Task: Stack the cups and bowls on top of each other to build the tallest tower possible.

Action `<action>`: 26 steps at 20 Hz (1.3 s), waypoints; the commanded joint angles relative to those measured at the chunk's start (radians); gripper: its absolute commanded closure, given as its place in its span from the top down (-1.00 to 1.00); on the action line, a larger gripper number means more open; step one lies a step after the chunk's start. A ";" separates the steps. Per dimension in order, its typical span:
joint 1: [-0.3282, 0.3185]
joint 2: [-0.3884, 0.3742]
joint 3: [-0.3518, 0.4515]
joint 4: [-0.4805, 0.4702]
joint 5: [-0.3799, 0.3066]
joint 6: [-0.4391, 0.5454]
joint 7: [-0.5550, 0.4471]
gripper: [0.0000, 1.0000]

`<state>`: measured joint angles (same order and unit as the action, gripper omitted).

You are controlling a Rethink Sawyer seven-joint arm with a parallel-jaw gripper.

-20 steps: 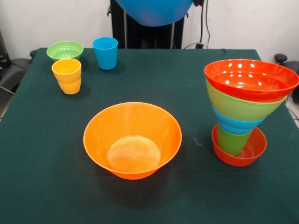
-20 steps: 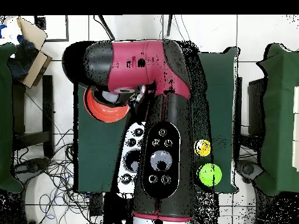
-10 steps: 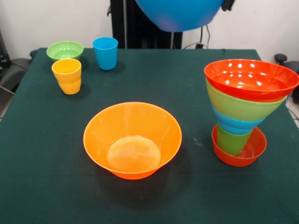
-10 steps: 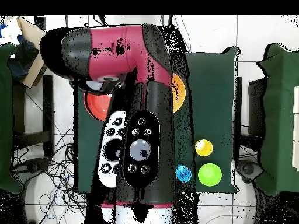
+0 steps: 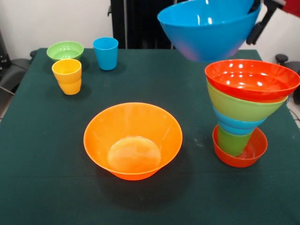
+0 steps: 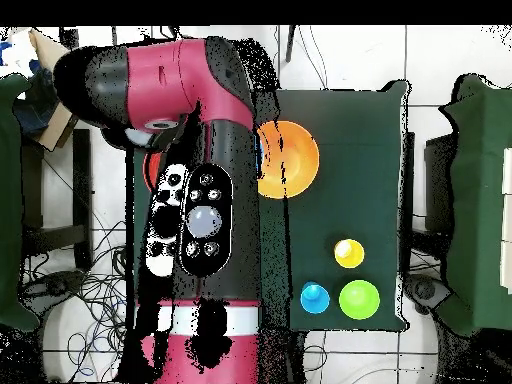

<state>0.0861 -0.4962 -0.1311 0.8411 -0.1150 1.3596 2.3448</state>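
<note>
Tower: a glossy plastic stack (image 5: 243,110) stands at the worktop's (image 5: 42,187) right side, small red-orange bowl (image 5: 240,151) lowest, then green cup, blue bowl, green bowl, wide red bowl (image 5: 252,78) on top.
In hand: a large glossy blue bowl (image 5: 208,28) hangs in the air just up and left of the red bowl's rim; I judge it goes on next.
Jaws: closed on the blue bowl's right rim.
Left: big orange bowl (image 5: 133,139) mid-worktop; yellow-orange cup (image 5: 67,76), blue cup (image 5: 106,53) and small green bowl (image 5: 65,50) at the far left.
In the way: nothing over the tower.

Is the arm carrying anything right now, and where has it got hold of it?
Yes: the large blue bowl, up in the air above and just beside the tower. The hold seems to be at its rim on the right in the front view; the hand above is cut off.
</note>
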 commanded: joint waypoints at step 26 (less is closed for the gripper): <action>0.090 0.110 -0.078 -0.090 0.115 0.159 0.280 -1.00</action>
<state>0.1576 -0.3626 -0.2239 0.7252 -0.0112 1.4401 2.4207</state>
